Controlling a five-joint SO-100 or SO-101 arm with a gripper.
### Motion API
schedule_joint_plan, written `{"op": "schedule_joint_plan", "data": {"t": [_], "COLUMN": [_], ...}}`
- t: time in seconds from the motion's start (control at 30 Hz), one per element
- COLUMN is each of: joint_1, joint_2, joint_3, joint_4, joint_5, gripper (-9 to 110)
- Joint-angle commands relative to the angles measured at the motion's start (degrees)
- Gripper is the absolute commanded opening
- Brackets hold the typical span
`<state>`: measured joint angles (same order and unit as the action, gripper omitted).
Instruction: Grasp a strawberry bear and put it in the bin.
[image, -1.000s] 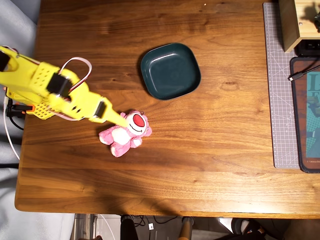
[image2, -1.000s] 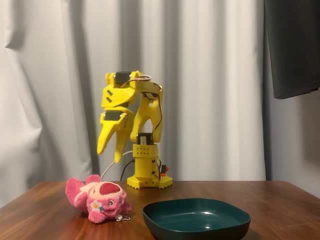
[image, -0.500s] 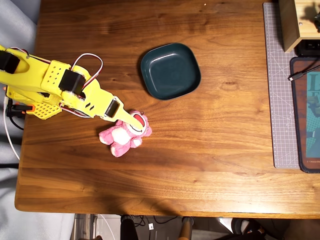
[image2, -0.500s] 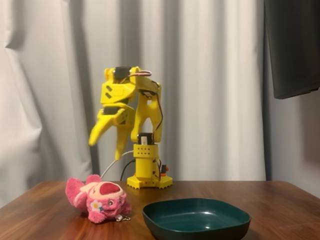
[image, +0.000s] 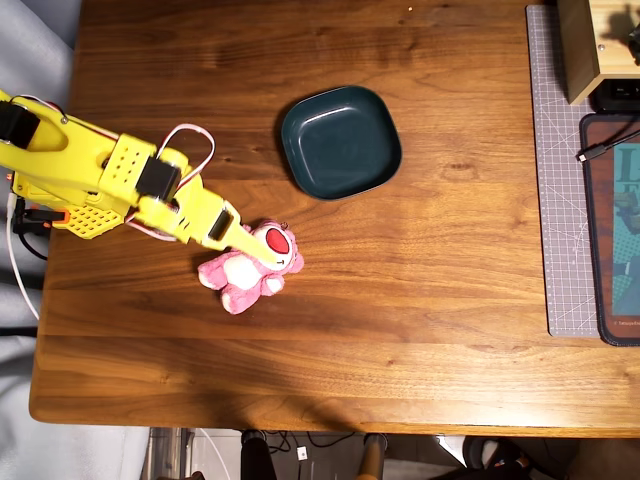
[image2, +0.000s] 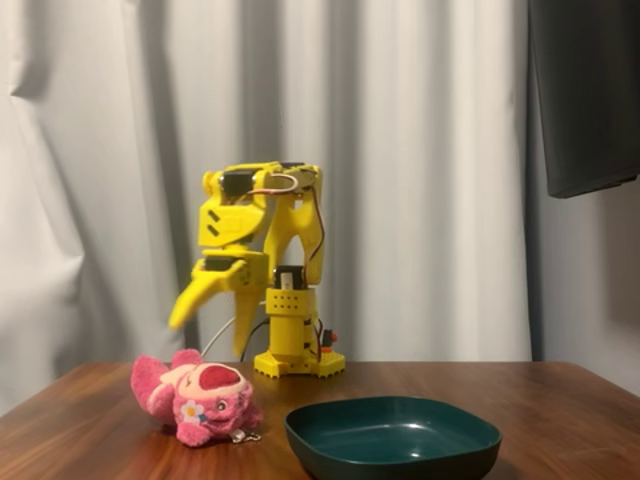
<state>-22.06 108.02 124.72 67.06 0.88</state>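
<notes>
The strawberry bear (image: 252, 272) is a small pink plush with a red nose. It lies on the wooden table left of centre, and it shows at the front left in the fixed view (image2: 195, 400). The bin (image: 340, 140) is an empty dark teal dish, up and to the right of the bear in the overhead view, and just right of it in the fixed view (image2: 392, 440). My yellow gripper (image: 250, 243) reaches in from the left over the bear's head. In the fixed view it (image2: 210, 335) hangs open above the bear, clear of it and empty.
A wooden box (image: 590, 45) stands at the top right corner on a grey cutting mat (image: 560, 170). A dark mat with a cable (image: 612, 230) lies at the right edge. The arm's base (image2: 298, 355) stands at the table's back, before a white curtain.
</notes>
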Motion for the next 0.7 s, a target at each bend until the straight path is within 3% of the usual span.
{"op": "schedule_joint_plan", "data": {"t": [0.0,0.27,0.67], "joint_1": [-1.49,-3.08,-3.96], "joint_2": [-1.85,-13.36,-13.54], "joint_3": [-0.62,-5.01,-1.41], "joint_4": [-5.62,-7.73,-8.0], "joint_5": [-0.18,0.09,-0.62], "gripper": [56,59,60]}}
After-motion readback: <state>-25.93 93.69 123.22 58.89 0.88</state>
